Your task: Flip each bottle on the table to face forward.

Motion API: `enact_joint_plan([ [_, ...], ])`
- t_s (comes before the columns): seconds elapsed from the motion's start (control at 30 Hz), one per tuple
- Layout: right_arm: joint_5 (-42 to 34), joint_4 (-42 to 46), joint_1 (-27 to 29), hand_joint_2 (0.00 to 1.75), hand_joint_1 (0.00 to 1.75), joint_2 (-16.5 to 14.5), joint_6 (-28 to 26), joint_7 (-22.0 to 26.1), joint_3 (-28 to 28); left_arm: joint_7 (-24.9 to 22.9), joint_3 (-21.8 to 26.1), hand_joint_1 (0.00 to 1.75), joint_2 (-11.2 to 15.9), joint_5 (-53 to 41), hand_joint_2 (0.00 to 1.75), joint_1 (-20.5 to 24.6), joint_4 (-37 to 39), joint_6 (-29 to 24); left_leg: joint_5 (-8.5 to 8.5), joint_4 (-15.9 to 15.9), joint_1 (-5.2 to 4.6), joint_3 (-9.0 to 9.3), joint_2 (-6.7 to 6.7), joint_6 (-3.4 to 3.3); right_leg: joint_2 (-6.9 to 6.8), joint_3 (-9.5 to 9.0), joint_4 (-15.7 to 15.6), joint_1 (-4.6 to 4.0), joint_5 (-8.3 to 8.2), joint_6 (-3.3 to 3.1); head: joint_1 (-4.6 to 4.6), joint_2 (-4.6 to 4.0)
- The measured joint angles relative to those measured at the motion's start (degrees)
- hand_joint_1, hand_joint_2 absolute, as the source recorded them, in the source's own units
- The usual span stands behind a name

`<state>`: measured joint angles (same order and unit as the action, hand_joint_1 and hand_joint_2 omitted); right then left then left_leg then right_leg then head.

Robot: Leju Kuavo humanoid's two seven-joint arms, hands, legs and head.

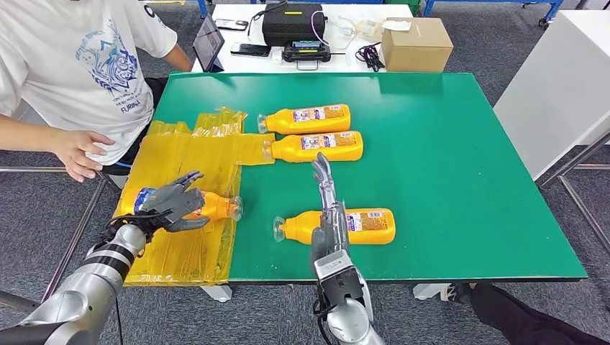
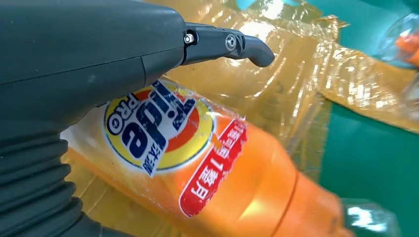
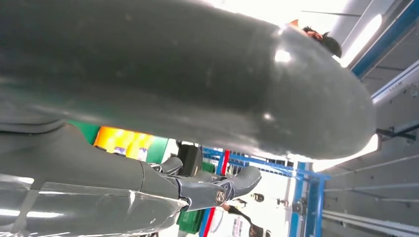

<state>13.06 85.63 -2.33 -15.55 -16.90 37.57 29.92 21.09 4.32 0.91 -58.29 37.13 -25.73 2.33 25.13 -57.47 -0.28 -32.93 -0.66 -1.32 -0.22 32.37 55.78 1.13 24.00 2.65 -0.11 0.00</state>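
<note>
Four orange bottles lie on their sides on the green table [image 1: 460, 180]. The left hand [image 1: 173, 205] lies over the bottle on the film [image 1: 216, 206], on the yellow film [image 1: 187, 154] that covers the left end of the table. Its fingers are open over the body of this bottle, so it does not grip it. In the left wrist view the round front label of this bottle [image 2: 158, 126] faces up, and the clear cap points toward the green surface.

The right hand [image 1: 327, 208] stands edge-on with its fingers straight and close together, pointing away from the robot. It crosses the view of the near bottle [image 1: 367, 226], just at the neck end, and hides a part of it. I cannot tell if it touches or presses the bottle; it holds nothing.

Two more bottles lie further back: the far bottle [image 1: 309, 118] and the middle bottle [image 1: 320, 146], one just beside the other, caps to the left, near the film's edge.

A person in a white shirt [image 1: 79, 65] sits at the left side of the table, with a hand [image 1: 79, 152] close to the film. Behind the green table there is a white table with a cardboard box [image 1: 416, 43], a black case [image 1: 293, 23] and a tablet [image 1: 208, 43].
</note>
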Motion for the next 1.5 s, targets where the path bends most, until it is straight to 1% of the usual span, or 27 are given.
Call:
enact_joint_plan([
  [0.2,-0.33,-1.97,-0.82,0.00,0.00,-0.40,0.81,0.00,-0.62,3.87,2.74,0.00,0.95,8.06,0.00,0.07,0.00,10.98,0.00,0.01,0.00,0.16,-0.01,0.00,0.00,-0.18,0.01,0.01,0.01,0.00,0.01,0.00],
  [0.3,-0.37,-3.16,-1.25,0.00,0.00,-0.57,0.95,0.00,-0.79,7.02,4.70,0.00,1.38,14.47,0.00,-0.63,-0.03,17.29,0.00,0.00,-0.01,0.18,0.00,0.00,0.00,-0.18,0.00,0.01,0.01,0.00,0.02,0.00],
  [0.33,-0.37,-3.54,-1.33,0.00,0.00,-0.61,0.96,0.01,-0.83,8.00,5.46,0.00,1.39,16.85,0.00,-1.01,-0.14,18.48,0.00,0.00,-0.01,0.19,0.00,0.00,0.00,-0.17,0.00,0.01,0.01,0.00,0.02,0.00],
  [0.37,-0.37,-3.85,-1.38,0.00,0.00,-0.64,0.93,0.04,-0.86,8.82,6.18,0.00,1.29,19.13,0.00,-1.43,-0.38,18.77,0.00,-0.01,-0.01,0.19,0.00,0.00,0.00,-0.16,0.00,0.01,0.01,0.00,0.02,0.00],
  [0.47,-0.27,-4.42,-1.41,0.00,0.00,-0.69,0.79,0.15,-1.03,9.85,7.54,0.00,0.49,24.01,0.00,-2.73,-1.60,17.01,0.00,-0.02,-0.01,0.17,0.00,0.00,0.00,-0.12,-0.01,0.01,0.00,0.00,0.01,0.00],
  [0.6,-0.01,-4.90,-1.41,0.00,0.00,-0.72,0.57,0.16,-1.16,9.87,8.28,0.00,-0.36,26.16,0.00,-3.69,-2.80,15.28,-0.01,-0.02,-0.01,0.15,0.00,-0.01,0.00,-0.11,-0.01,0.00,0.00,0.00,0.01,0.00],
  [0.67,0.91,-5.04,-1.40,0.00,0.00,-0.72,-0.17,-0.12,-1.19,10.84,8.67,0.00,-1.04,27.53,0.87,-4.26,-3.62,10.67,-0.01,-0.02,0.00,0.15,0.02,-0.01,0.01,-0.07,-0.01,0.00,0.00,0.00,0.01,0.00],
  [0.73,2.46,-5.09,-1.38,0.00,0.00,-0.69,-0.96,-0.97,-1.20,11.94,8.94,0.00,-2.15,28.76,1.75,-5.01,-4.90,3.07,-0.02,-0.03,0.00,0.09,0.03,-0.01,0.01,-0.01,-0.01,0.00,-0.01,0.00,0.02,0.00],
  [0.87,7.94,-5.59,-1.46,0.00,0.00,-0.13,-0.82,-6.16,-1.12,13.21,9.01,0.00,-4.94,31.27,1.75,-6.73,-9.37,-11.92,-0.07,-0.05,-0.01,-0.15,0.01,-0.07,0.00,0.19,0.00,0.01,-0.03,0.02,0.02,0.00],
  [0.93,9.45,-6.15,-1.56,0.00,0.00,0.43,-0.31,-8.00,-1.11,13.58,9.01,0.00,-6.13,32.14,1.75,-7.39,-11.96,-15.43,-0.08,-0.06,-0.01,-0.26,-0.04,-0.09,-0.01,0.27,0.00,0.01,-0.04,0.04,0.02,0.00],
  [1.1,9.93,-7.09,-1.89,0.00,0.00,1.18,-0.02,-8.58,-1.11,13.63,9.01,0.00,-7.46,32.69,1.75,-8.55,-15.39,-16.10,-0.07,-0.07,-0.02,-0.50,0.02,-0.09,0.01,0.54,0.00,0.02,-0.05,0.05,0.02,0.00],
  [1.3,10.01,-7.83,-2.44,0.00,0.00,1.67,-0.02,-8.61,-1.11,13.64,9.01,0.00,-7.93,32.84,1.75,-9.01,-16.70,-16.10,-0.07,-0.07,-0.01,-0.63,0.02,-0.09,0.01,0.67,0.00,0.00,-0.05,0.05,0.01,0.00],
  [1.37,10.32,-8.04,-2.65,0.87,0.00,1.81,-0.02,-8.75,-1.11,13.77,9.02,0.00,-7.98,32.86,1.75,-9.04,-16.79,-16.25,-0.07,-0.07,-0.01,-0.64,0.02,-0.09,0.01,0.68,0.00,0.00,-0.05,0.05,0.01,0.00],
  [1.43,12.42,-8.26,-2.90,1.75,0.00,2.07,-0.05,-10.01,-1.04,14.75,9.01,0.00,-8.05,33.02,1.75,-9.25,-17.13,-17.58,-0.07,-0.07,-0.01,-0.65,0.03,-0.09,0.01,0.68,0.00,0.00,-0.05,0.05,0.01,0.00],
  [1.5,16.77,-8.51,-3.36,1.75,0.00,2.99,0.14,-12.91,-0.83,16.65,8.79,0.00,-8.21,33.40,1.75,-9.88,-18.41,-20.56,-0.07,-0.07,-0.02,-0.65,0.04,-0.09,0.01,0.68,0.00,0.02,-0.05,0.05,0.01,0.00],
])
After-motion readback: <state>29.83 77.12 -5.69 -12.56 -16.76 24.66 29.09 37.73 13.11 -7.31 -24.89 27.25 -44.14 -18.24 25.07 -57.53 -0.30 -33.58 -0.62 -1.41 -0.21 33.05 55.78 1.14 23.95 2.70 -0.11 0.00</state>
